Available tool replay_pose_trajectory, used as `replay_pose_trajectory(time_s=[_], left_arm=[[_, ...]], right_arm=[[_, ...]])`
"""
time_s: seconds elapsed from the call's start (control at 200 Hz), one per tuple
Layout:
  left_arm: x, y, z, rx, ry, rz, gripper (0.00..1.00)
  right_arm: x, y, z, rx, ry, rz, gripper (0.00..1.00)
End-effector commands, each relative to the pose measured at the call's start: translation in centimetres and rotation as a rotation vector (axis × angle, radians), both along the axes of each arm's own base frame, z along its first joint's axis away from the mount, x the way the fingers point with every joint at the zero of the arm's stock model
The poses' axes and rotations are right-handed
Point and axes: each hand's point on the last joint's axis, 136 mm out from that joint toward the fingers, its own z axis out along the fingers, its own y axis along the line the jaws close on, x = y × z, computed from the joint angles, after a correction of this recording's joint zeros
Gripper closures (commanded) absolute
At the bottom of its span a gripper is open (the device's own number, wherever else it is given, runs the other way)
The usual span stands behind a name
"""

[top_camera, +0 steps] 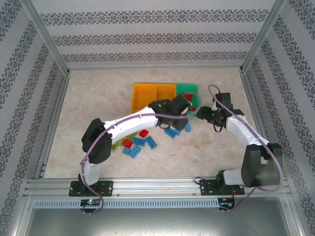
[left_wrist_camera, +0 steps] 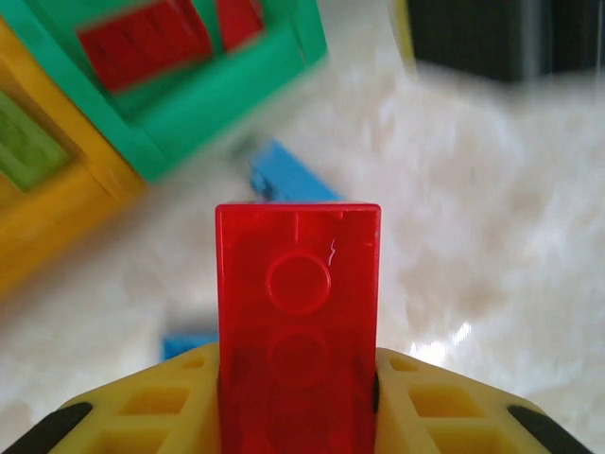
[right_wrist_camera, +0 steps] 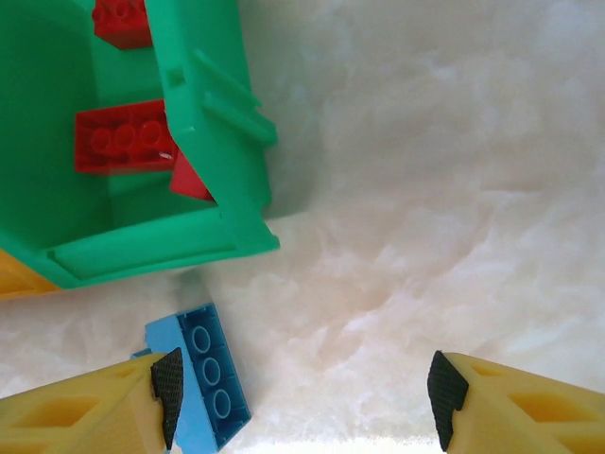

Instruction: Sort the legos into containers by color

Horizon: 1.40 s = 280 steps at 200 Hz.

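one red lego [left_wrist_camera: 298,284] sits clamped in the left gripper [left_wrist_camera: 298,402], likely bound for the green bin [left_wrist_camera: 203,99] holding reds [left_wrist_camera: 142,43]; right gripper [right_wrist_camera: 302,402] fingers apart

The left arm [top_camera: 125,124] stretched forward and to the right, the left gripper [left_wrist_camera: 299,378] clamped on a red brick [left_wrist_camera: 298,284]. The right arm [top_camera: 244,129] bent leftward, the right gripper [right_wrist_camera: 302,397] spread wide, holding nothing.
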Motion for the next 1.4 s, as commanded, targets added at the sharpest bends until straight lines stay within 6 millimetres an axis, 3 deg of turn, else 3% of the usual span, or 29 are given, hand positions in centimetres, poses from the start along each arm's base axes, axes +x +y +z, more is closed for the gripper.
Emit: replay_pose_trajectory(time_s=[0.0, 0.27, 0.535, 0.809, 0.954, 1.219, 1.394], left_arm=[[3.8, 0.4, -0.4, -0.029, 0.049, 0.018, 0.65], [9.5, -3.2, -0.6, -0.178, 0.100, 0.021, 0.64], [13.7, -3.2, -1.8, -0.307, 0.146, 0.134, 0.59], [14.2, -4.0, -2.8, -0.336, 0.161, 0.135, 0.42], [13.9, -3.9, -2.7, -0.337, 0.176, 0.144, 0.39], [13.4, -3.2, 0.7, -0.361, 0.133, 0.144, 0.22], [12.7, -2.4, 1.8, -0.367, 0.123, 0.156, 0.14]], right_arm=[[-0.4, 0.1, 0.2, 0.032, -0.045, -0.019, 0.29], [-2.3, 1.2, -1.6, 0.068, -0.028, 0.013, 0.29], [-3.2, 2.9, -2.1, 0.077, -0.032, 0.099, 0.30], [-3.5, 6.3, -3.2, 0.012, 0.007, 0.228, 0.30], [-2.8, 7.1, -3.9, -0.049, 0.028, 0.229, 0.31], [-1.2, 7.5, -4.2, -0.065, 0.016, 0.195, 0.33], [-0.4, 7.9, -4.9, -0.066, 0.040, 0.204, 0.36]])
